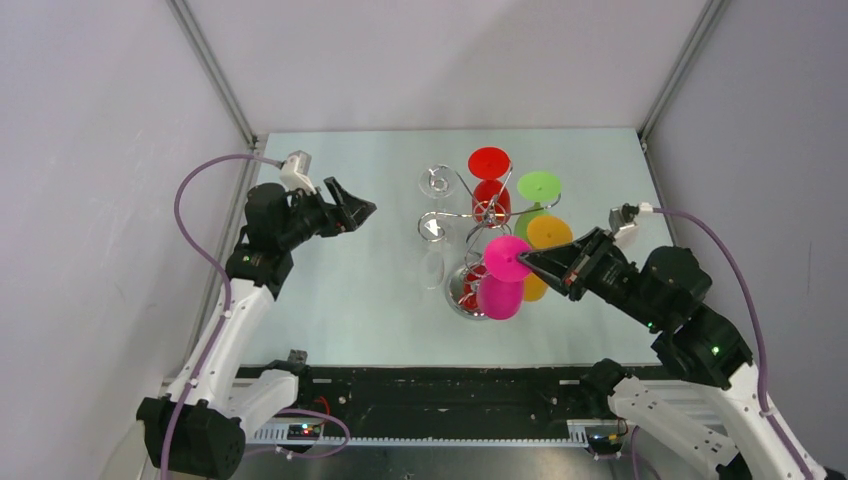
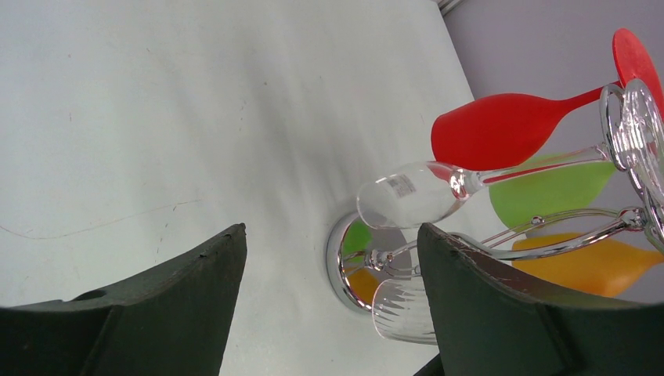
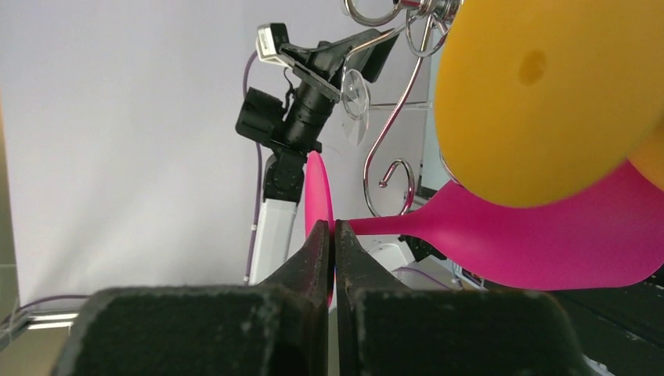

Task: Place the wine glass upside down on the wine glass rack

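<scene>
My right tool [image 1: 522, 260] sits nearest to me, low on the right. It is pinched down narrow on the flat foot of the pink wine glass [image 1: 499, 298]. From my right wrist I see both fingers [image 3: 309, 262] pressed onto the edge of that pink disc, with barely a slit between them. The stem runs from the disc to the bowl [image 3: 548, 235].

From above, the glass is upside down: foot on top, bowl hanging just beside the round mirrored base of the wine glass rack [image 1: 487, 212]. I cannot tell whether the foot sits on one of the curled arms or only on my tool.

The orange glass [image 1: 549, 232] hangs right next to the pink one. In my right wrist view its foot overlaps the pink bowl.

Further out on the left, my left tool [image 1: 355, 200] hovers over the desk [image 1: 330, 300], apart from the rack. It is spread wide with nothing in it. Between its fingers [image 2: 156, 313] my left wrist sees the chrome base [image 2: 341, 262] and the glasses hanging over it.

On the far side of the rack hang the green glass [image 1: 539, 186] and the red glass [image 1: 489, 163], feet up. Two clear glasses [image 1: 433, 230] hang on the rack's left side.
</scene>
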You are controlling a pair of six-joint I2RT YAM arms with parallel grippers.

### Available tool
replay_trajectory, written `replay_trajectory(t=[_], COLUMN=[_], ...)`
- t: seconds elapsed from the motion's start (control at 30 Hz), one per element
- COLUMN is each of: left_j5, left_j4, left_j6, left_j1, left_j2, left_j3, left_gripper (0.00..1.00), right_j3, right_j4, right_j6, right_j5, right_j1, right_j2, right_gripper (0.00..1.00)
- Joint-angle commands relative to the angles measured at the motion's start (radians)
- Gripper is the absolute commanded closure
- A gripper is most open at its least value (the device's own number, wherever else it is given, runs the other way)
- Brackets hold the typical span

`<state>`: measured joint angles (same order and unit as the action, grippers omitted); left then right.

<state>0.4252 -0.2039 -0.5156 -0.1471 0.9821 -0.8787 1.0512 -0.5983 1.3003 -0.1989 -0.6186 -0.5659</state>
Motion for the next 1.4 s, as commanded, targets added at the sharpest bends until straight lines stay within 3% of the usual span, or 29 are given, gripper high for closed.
replay_trajectory(t=[0.0, 0.5, 1.37], left_j5=[0.02, 0.029, 0.033], left_j4=[0.032, 0.037, 0.046], left_j6=[0.0, -0.006, -0.011], left_j1=[0.007, 0.007, 0.01], left_j2=[-0.005, -0.006, -0.001], left_j3=[0.01, 0.013, 0.018], left_gripper=[0.15, 0.15, 0.15], right_j3=[0.006, 0.005, 0.006], right_j4=[0.09, 0.102, 0.242], right_j6=[-0.04, -0.072, -0.088], right_j5=[0.149, 0.311, 0.151], right_j1=[-0.094, -0.161, -0.181], right_j2=[-0.041, -0.092, -0.218], right_gripper=[1.0, 1.0, 1.0])
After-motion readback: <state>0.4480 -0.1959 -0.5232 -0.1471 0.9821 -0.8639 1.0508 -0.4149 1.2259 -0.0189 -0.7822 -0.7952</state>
